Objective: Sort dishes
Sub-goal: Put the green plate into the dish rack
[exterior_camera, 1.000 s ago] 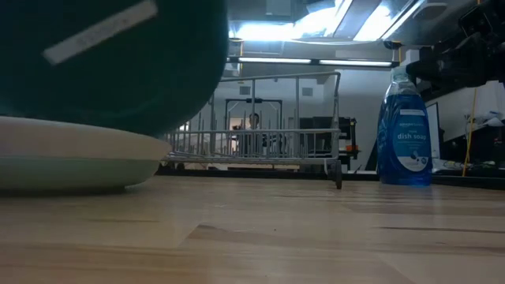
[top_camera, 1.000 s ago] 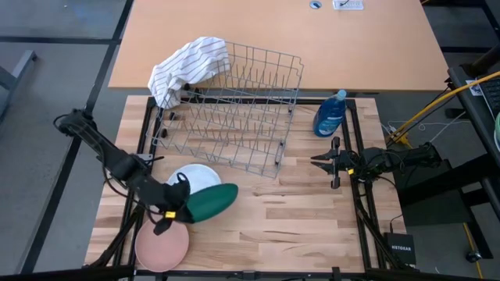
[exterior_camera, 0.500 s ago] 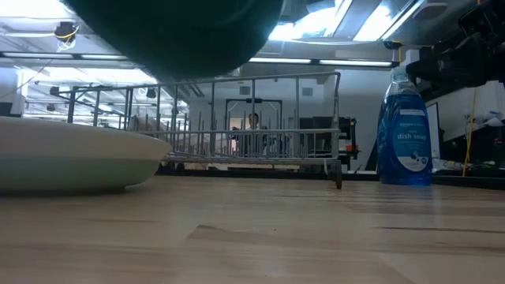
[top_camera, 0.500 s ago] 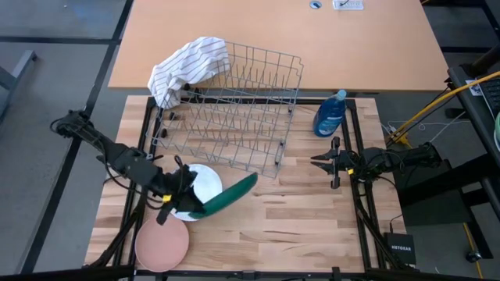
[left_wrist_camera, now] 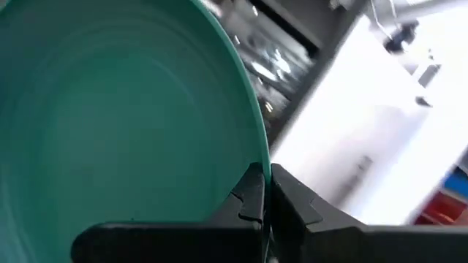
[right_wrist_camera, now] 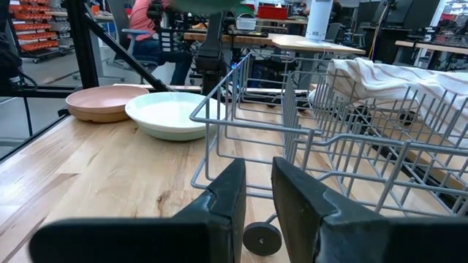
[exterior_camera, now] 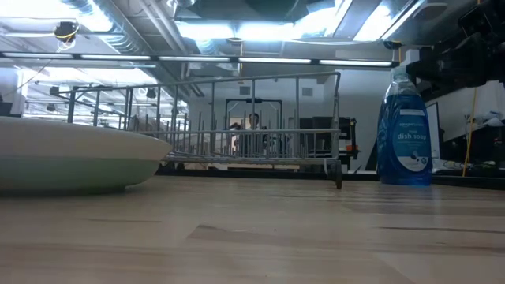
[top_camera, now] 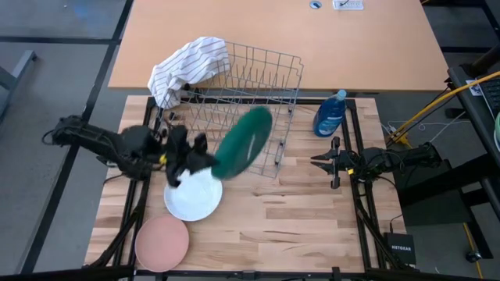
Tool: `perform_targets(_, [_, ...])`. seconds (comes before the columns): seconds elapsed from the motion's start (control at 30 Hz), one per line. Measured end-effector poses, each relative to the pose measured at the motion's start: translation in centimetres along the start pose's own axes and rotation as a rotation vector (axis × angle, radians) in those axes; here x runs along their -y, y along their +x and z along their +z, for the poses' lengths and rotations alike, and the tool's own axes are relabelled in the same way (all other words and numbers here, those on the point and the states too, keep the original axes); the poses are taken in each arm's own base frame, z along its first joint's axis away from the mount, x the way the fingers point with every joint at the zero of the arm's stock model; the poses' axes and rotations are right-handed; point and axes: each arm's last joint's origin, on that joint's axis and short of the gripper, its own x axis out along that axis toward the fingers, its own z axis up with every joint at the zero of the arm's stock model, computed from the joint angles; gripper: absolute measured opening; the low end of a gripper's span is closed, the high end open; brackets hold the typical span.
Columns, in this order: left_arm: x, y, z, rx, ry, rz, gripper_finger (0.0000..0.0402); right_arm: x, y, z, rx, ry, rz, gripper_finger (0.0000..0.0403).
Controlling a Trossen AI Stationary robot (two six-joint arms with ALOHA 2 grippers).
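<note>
My left gripper [top_camera: 205, 161] is shut on the large dark green plate [top_camera: 243, 141], held up over the near edge of the wire dish rack [top_camera: 234, 105]. In the left wrist view the plate [left_wrist_camera: 117, 124] fills the left half of the picture. The white plate [top_camera: 193, 196] lies flat on the table below and left of it, and the pink plate [top_camera: 162, 243] lies flat near the front edge. My right gripper [top_camera: 316, 161] waits at the table's right, level and empty, its fingers a narrow gap apart [right_wrist_camera: 257, 191]. No sage green or tan plate shows on its own. My left gripper pinches the green plate's rim [left_wrist_camera: 262, 156] between its two fingers, one finger [left_wrist_camera: 250, 196] on the plate's inner face and the other on its back. The fingers come level from the table's left. The plate is lifted clear and stands tilted on edge, beyond the fingers.
A striped white cloth [top_camera: 190, 66] hangs over the rack's far left corner. A blue soap bottle [top_camera: 330, 115] stands right of the rack. In the low view a pale plate [exterior_camera: 71, 158] is close at the left. People show in the room beyond.
My left gripper has risen and gone toward the far edge and the rack, staying shut on the green plate. The plate has been lifted off the white plate and tipped from a tilt to on edge. It has left the low view.
</note>
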Motion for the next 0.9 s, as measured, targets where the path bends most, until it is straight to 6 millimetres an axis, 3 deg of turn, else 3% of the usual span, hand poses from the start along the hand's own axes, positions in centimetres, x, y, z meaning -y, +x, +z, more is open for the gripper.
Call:
perform_targets(0.23, [-5.5, 1.2, 3.0, 0.138, 0.096, 0.079, 0.0, 0.0, 0.0, 0.0, 0.001, 0.0, 0.0, 0.0072])
perform_targets(0.63, [-20.3, 4.7, 5.6, 0.171, -0.056, 0.059, 0.0, 0.0, 0.0, 0.0, 0.001, 0.0, -0.001, 0.0072])
perform_targets(0.9, [-27.0, 7.5, 8.3, 0.199, -0.097, 0.085, 0.0, 0.0, 0.0, 0.0, 0.001, 0.0, 0.0, 0.0072])
